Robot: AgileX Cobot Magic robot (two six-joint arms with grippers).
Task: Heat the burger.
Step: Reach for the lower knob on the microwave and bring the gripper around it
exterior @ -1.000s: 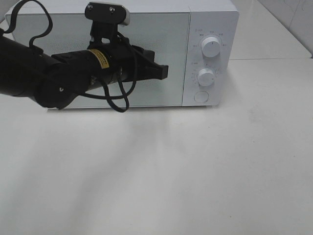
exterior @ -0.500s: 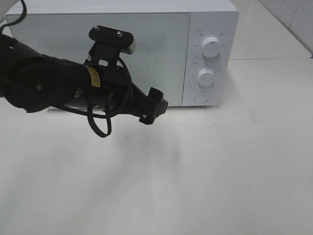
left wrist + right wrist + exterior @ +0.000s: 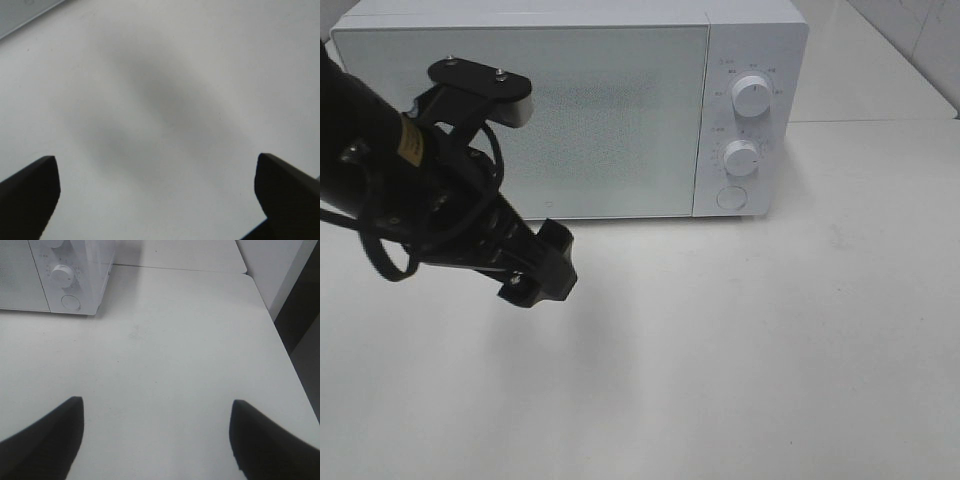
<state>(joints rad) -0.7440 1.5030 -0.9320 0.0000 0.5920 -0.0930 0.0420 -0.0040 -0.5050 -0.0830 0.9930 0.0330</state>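
The burger is out of view in every frame. The white microwave stands at the back of the table with its door shut; its control side also shows in the right wrist view. My left gripper hangs over the table in front of the microwave's door, pointing down, open and empty. In the left wrist view it shows only bare table between its two dark fingers. My right gripper is open and empty above the table to the right of the microwave; it is outside the exterior view.
The microwave has two knobs, upper and lower, and a round button on its right panel. The white table ends at a right edge with a dark gap beyond.
My left arm has pulled back from the microwave door and swung down and to the left, so the gripper now points at the table. The microwave has not moved.
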